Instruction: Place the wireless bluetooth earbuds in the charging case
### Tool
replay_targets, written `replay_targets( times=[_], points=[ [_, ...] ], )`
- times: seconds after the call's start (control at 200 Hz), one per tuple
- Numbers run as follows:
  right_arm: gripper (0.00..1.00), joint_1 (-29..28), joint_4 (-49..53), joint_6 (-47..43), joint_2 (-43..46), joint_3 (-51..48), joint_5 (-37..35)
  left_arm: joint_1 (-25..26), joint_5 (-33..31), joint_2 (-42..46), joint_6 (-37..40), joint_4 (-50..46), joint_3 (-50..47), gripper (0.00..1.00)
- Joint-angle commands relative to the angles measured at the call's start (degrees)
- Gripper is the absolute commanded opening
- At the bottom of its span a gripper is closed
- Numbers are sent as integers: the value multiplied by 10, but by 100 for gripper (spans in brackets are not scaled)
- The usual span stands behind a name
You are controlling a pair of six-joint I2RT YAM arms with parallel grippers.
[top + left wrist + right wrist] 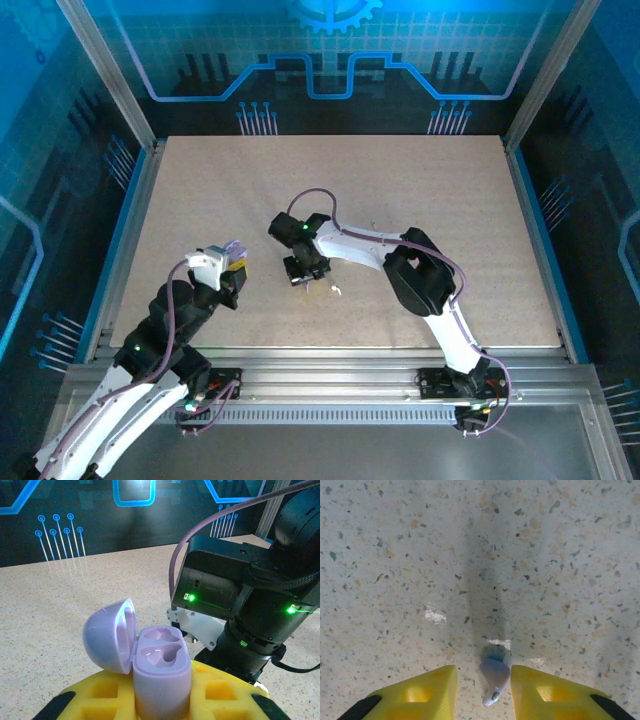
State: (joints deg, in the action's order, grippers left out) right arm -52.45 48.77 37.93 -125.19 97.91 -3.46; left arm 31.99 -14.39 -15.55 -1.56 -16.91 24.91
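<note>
Left pincer (162,697) gripped open charging case (160,665). Right pincer (484,690) stood part open around purple earbud (495,672) on table (470,555), gap one side. Earbud might squirt out if squeeze landed crooked

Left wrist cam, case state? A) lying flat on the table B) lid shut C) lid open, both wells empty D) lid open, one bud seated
C: the lavender charging case, gripped in the left claw, has its lid flipped open and both wells bare.
</note>
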Motion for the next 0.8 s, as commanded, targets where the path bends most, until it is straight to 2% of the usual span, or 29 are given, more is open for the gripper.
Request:
replay_targets(
  times=[0.0, 0.33, 0.575, 0.795],
  points=[
    [34, -3, 6, 0, -15, 13, -12, -1, -13, 9, 2, 0, 6, 5],
    [27, -3, 10, -1, -25, 11, -18, -1, -13, 9, 2, 0, 5, 5],
    [26, -6, 17, 0, -27, 5, -22, -1, -13, 9, 2, 2, 5, 5],
    [20, -10, 14, 1, -16, -6, -36, -1, -11, 10, 1, -2, 7, 5]
  ],
)
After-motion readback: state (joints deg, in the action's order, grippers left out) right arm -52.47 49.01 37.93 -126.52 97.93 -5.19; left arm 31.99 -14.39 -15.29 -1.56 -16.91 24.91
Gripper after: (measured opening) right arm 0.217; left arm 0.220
